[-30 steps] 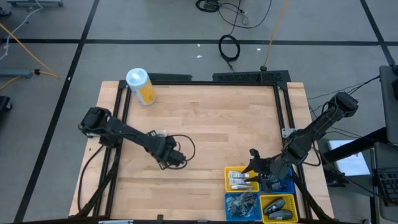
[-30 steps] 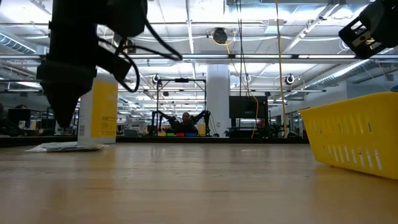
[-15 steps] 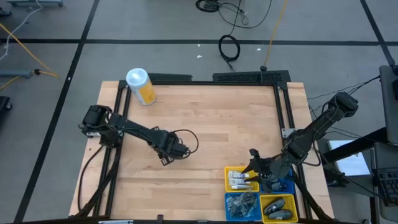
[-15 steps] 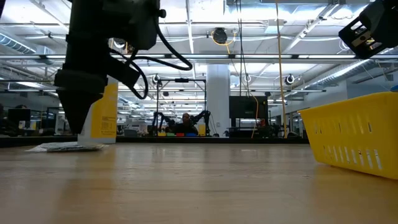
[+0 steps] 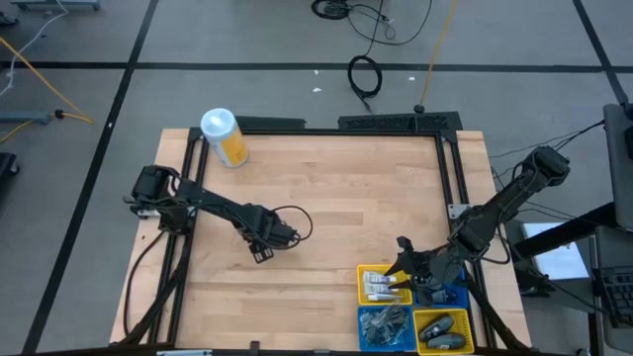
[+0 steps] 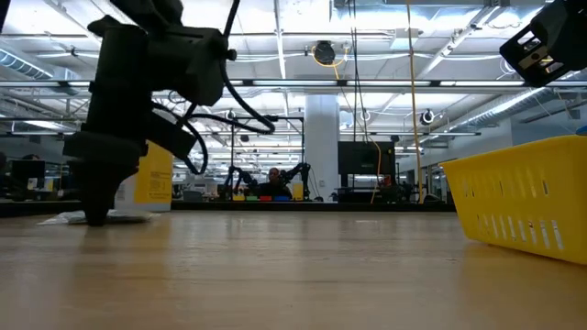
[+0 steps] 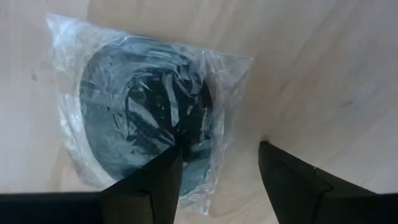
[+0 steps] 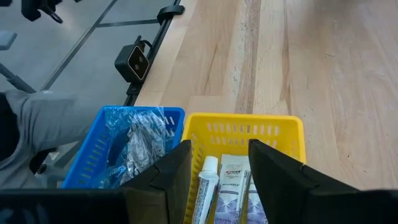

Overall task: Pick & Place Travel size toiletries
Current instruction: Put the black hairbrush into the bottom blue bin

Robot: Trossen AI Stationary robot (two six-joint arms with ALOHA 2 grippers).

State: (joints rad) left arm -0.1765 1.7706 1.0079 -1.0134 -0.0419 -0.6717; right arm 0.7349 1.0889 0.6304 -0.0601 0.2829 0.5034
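Note:
A dark, flat round item sealed in a clear plastic bag [image 7: 146, 115] lies flat on the wood, and in the low view it is a thin packet [image 6: 64, 217]. My left gripper [image 7: 221, 149] [image 5: 260, 247] [image 6: 96, 213] is open and low at the table's left-centre. One finger is over the bag's edge, the other over bare wood beside it. My right gripper [image 8: 214, 155] [image 5: 404, 267] hangs open above a yellow bin [image 8: 245, 124] [image 5: 384, 285] holding white tubes [image 8: 231, 177]. My left gripper comes at the bag from above, pointing down. One finger [image 7: 163, 180] overlaps the bag's edge [image 7: 193, 186]. I cannot tell whether it touches the plastic. The bag lies flat on the table.
Several bins sit together at the table's near right: a blue one [image 8: 112, 149] [image 5: 384, 324] with plastic-wrapped items, another yellow [image 5: 443, 331] and another blue [image 5: 450, 294]. A large yellow canister with a white lid [image 5: 225, 136] [image 6: 151, 174] stands at the far left. Bare wood lies between.
My left gripper has come down from above the table until its fingertips stand at the table surface by the bagged flat round item, shifting a little sideways on the way. The right arm has kept still.

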